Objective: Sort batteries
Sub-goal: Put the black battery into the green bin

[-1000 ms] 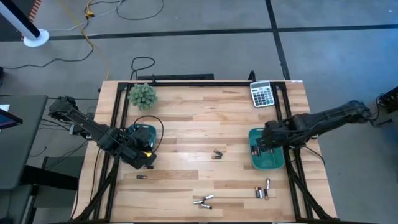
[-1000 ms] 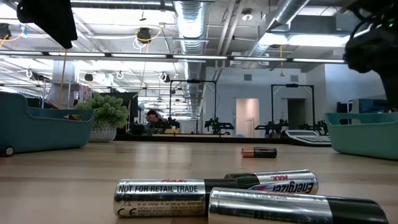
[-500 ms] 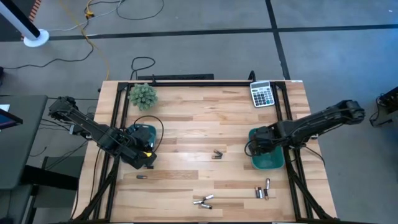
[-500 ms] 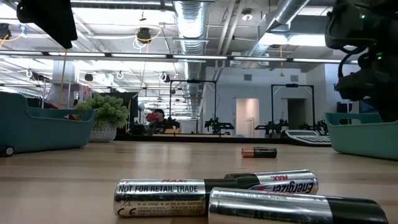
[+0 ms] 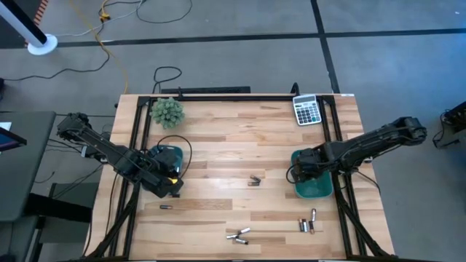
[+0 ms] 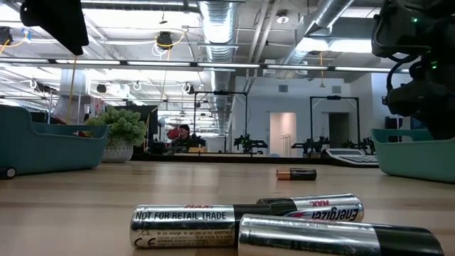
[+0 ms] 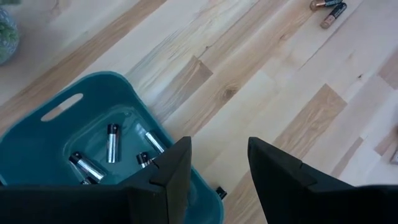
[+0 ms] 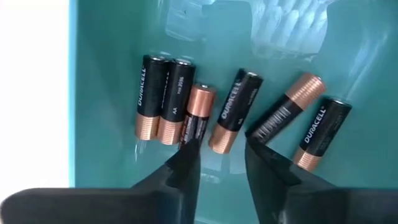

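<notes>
Batteries [image 8: 205, 115], six copper-and-black cells, lie loose on the floor of the teal bin [image 5: 312, 186] at the table's three o'clock side, where the right gripper [image 8: 219, 165] hangs just above them with fingers parted and nothing held. At nine o'clock the left gripper [image 7: 217, 163] hovers open and empty over the rim of the other teal bin [image 7: 37, 134], which holds silver-and-black cells [image 7: 112, 142]; further cells [image 5: 237, 235] lie scattered on the tabletop [image 5: 233, 145] toward six o'clock.

- Left arm [image 5: 109, 151]: extended from the left edge of the table toward its middle, wrist angled downward.
- Left gripper [image 7: 217, 171]: fingers parted with a clear gap, nothing between them.
- Right arm [image 5: 371, 142]: reaching in from the right edge, forearm sloping down to the wrist.
- Right gripper [image 8: 219, 163]: pointed downward, fingers apart, nothing clamped between the tips.
</notes>
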You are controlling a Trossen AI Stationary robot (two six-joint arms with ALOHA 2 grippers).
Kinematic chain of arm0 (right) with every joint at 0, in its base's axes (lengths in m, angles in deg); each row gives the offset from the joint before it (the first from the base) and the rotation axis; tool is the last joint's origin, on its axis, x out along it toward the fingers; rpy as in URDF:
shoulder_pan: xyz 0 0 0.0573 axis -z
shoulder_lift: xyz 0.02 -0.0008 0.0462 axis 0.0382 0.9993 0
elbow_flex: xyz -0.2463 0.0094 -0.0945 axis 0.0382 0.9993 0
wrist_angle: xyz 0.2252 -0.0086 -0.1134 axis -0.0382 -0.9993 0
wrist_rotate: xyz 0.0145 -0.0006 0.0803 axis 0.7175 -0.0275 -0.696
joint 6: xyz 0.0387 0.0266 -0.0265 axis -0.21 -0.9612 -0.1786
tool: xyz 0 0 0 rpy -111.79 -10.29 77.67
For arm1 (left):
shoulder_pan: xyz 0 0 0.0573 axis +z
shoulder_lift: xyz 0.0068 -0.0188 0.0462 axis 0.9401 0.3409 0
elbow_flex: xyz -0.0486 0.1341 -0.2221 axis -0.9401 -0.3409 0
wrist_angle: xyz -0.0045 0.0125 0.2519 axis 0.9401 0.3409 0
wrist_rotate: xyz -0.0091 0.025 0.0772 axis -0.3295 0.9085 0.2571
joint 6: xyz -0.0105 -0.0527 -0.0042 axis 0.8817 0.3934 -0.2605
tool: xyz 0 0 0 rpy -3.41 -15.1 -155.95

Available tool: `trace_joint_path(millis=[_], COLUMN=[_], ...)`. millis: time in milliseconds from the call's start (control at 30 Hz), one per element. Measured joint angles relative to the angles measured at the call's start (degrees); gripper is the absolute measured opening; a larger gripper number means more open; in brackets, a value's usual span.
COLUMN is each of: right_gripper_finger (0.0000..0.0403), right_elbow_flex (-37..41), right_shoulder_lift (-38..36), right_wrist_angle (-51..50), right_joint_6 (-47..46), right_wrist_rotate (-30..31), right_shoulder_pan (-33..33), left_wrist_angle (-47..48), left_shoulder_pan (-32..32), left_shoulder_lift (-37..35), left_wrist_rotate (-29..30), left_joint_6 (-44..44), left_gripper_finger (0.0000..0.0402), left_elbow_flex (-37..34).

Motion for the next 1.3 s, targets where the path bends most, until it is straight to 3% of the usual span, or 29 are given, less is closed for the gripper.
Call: trace_joint_path(millis=[200, 333, 600, 933, 1100, 1300], right_gripper_finger=[0.0172, 0.0177, 0.0173, 0.0173, 0.0173, 0.0173], right_elbow_flex=[0.0, 0.0, 0.0, 0.0, 0.0, 0.0], right_shoulder_lift=[0.0, 0.0, 0.0, 0.0, 0.0, 0.0], right_wrist_angle=[0.0, 0.1, 0.4, 0.5, 0.5, 0.6], right_joint_6=[0.2, 0.6, 2.7, 6.7, 7.0, 7.6], right_wrist_rotate=[0.0, 0.0, 0.1, 0.2, 0.2, 0.2], right_shoulder_pan=[0.0, 0.0, 0.0, 0.0, 0.0, 0.0], left_wrist_angle=[-7.3, -11.2, -11.6, -12.0, -11.4, -12.4], left_shoulder_pan=[0.0, 0.0, -2.4, -16.0, -21.9, -24.7], left_shoulder_lift=[0.9, 4.0, 13.8, 16.1, 16.1, 16.2], left_wrist_rotate=[-0.8, -4.9, -18.5, -19.1, -18.8, -18.7], left_joint_6=[-8.2, -12.9, -4.2, 13.3, 10.3, 5.9], left_gripper_finger=[0.0153, 0.0153, 0.0153, 0.0153, 0.0153, 0.0153], left_elbow_flex=[0.0, 0.0, 0.0, 0.0, -1.6, -6.4])
